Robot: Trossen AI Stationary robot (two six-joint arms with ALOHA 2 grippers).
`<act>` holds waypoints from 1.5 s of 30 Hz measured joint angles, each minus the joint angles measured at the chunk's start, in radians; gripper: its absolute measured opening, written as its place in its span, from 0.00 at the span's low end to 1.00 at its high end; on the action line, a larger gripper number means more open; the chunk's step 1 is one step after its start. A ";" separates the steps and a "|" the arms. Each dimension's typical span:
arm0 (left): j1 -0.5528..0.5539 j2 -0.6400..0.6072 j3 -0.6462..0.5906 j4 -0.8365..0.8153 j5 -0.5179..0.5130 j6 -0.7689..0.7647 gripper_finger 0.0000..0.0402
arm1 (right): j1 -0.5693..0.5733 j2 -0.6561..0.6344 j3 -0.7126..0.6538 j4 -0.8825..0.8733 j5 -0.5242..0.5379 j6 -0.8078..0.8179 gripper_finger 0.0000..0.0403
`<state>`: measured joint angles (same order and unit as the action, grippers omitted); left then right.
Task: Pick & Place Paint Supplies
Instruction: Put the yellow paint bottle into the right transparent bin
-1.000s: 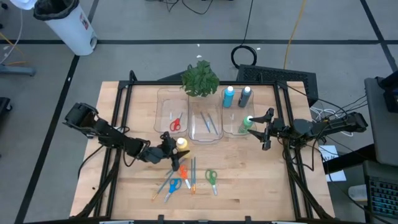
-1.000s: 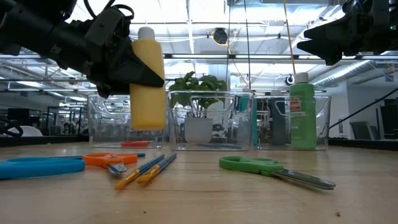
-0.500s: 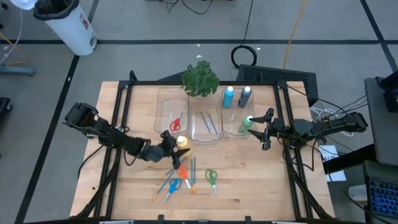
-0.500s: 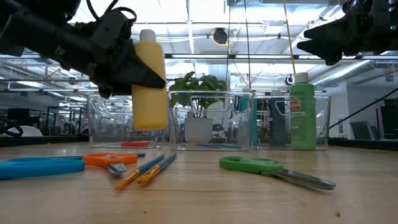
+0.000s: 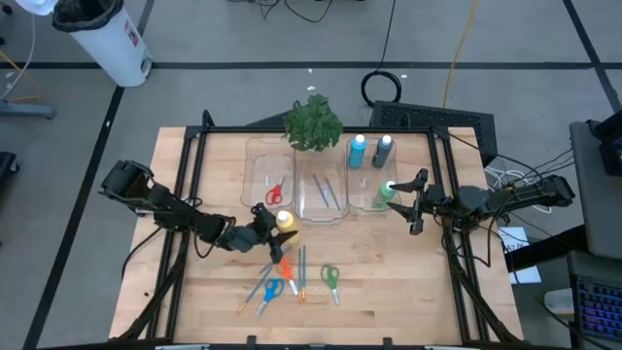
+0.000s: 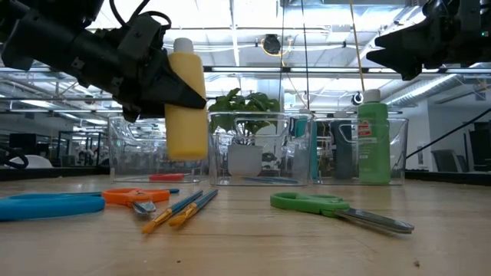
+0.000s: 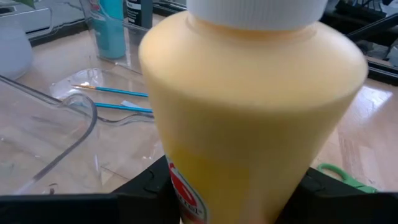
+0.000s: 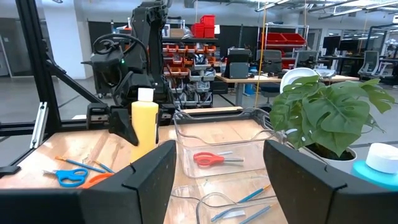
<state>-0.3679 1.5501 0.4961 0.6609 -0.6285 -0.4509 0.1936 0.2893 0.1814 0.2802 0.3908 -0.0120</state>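
A yellow paint bottle (image 5: 285, 223) with a white cap hangs upright above the table, in front of the left and middle clear bins, and my left gripper (image 5: 273, 227) is shut on it. It shows large in the left wrist view (image 7: 249, 106). My right gripper (image 5: 414, 202) stands open, raised at the table's right beside the right bin, nothing between its fingers. A green bottle (image 6: 373, 138) stands in that bin. Light blue (image 5: 357, 149) and dark blue (image 5: 383, 150) bottles stand in the back of the right bin. Scissors and brushes (image 5: 301, 267) lie on the wood in front. My left gripper pinches the yellow bottle's body (image 7: 205, 186) between its two fingers, about mid-height. The fingers (image 6: 180, 92) come roughly level from the table's left side and lie across the bottle. The bottle stands upright in the hold, cap up, lifted clear of the table.
Three clear bins stand in a row: the left one (image 5: 264, 167) holds red scissors (image 5: 275, 192), the middle one (image 5: 313, 206) blue brushes. A leafy plant (image 5: 313, 122) sits behind them. Orange (image 5: 285, 264), blue (image 5: 271, 290) and green scissors (image 5: 330, 277) lie near the front.
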 joint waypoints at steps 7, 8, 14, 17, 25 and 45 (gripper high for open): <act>0.000 0.000 0.106 -0.113 0.018 0.014 0.44 | 0.000 0.005 0.000 0.043 0.001 -0.002 0.58; 0.000 0.000 0.135 -0.157 0.026 0.027 0.44 | 0.000 0.006 0.000 0.064 0.000 0.003 0.58; 0.014 0.038 0.281 -0.301 0.066 0.104 0.44 | 0.000 0.058 0.005 0.220 -0.080 0.072 0.58; 0.030 0.060 0.307 -0.301 0.102 0.109 0.44 | 0.001 0.163 0.080 0.208 -0.159 0.075 0.58; 0.078 0.114 0.315 -0.299 0.144 0.098 0.44 | 0.004 0.607 0.527 -0.178 -0.158 0.077 0.58; 0.094 0.134 0.314 -0.292 0.184 0.107 0.44 | -0.057 1.211 0.985 -0.350 -0.291 0.078 0.58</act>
<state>-0.2741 1.6838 0.8097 0.3687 -0.4446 -0.3443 0.1370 1.5001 1.1660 -0.0698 0.0998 0.0664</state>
